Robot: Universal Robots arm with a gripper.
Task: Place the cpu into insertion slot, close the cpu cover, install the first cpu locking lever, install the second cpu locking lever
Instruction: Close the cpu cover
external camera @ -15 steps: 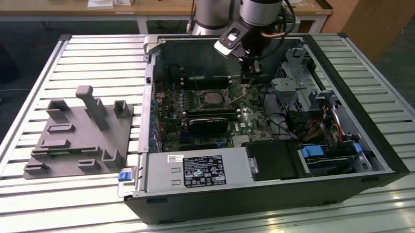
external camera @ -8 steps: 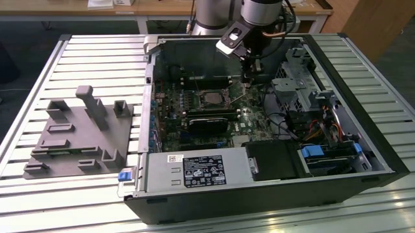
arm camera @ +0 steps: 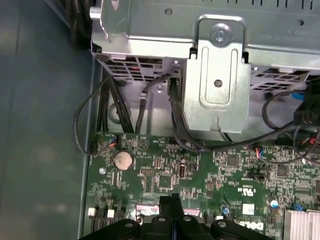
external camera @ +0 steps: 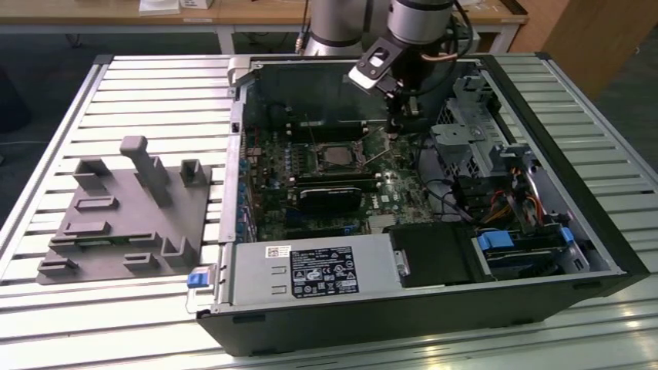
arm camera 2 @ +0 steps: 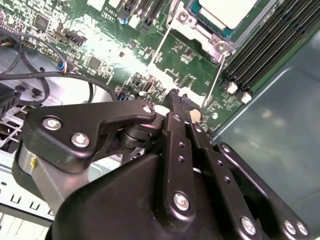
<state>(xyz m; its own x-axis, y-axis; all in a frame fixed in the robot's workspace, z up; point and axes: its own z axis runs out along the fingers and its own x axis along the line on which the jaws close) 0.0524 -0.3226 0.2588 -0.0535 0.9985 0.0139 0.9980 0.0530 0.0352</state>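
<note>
The pincer [external camera: 394, 132] has its two black fingers pressed flat together, with no gap at the tips and nothing visible between them. In both wrist views it hangs just above the green motherboard [arm camera: 165, 172], touching nothing that can be made out.

It stands near the cpu [external camera: 334, 158], on the exterior view's right of it. The cpu lies flat in its socket, pale metal top upward, with the cpu cover [arm camera 2: 202, 31] framing it. Whether that frame is fully down I cannot tell. Two thin wire levers run from beside the cpu out toward the pincer — one lever [arm camera 2: 161, 44] and a second lever [arm camera 2: 218, 75], which ends closer to the fingertips.

Just beside the cpu lies the black graphics card [external camera: 329, 196]. Well apart from the cpu, outside the open computer case [external camera: 575, 231] on the exterior view's left, a grey fixture [external camera: 123, 220] sits on the slatted tabletop [external camera: 154, 100].
</note>
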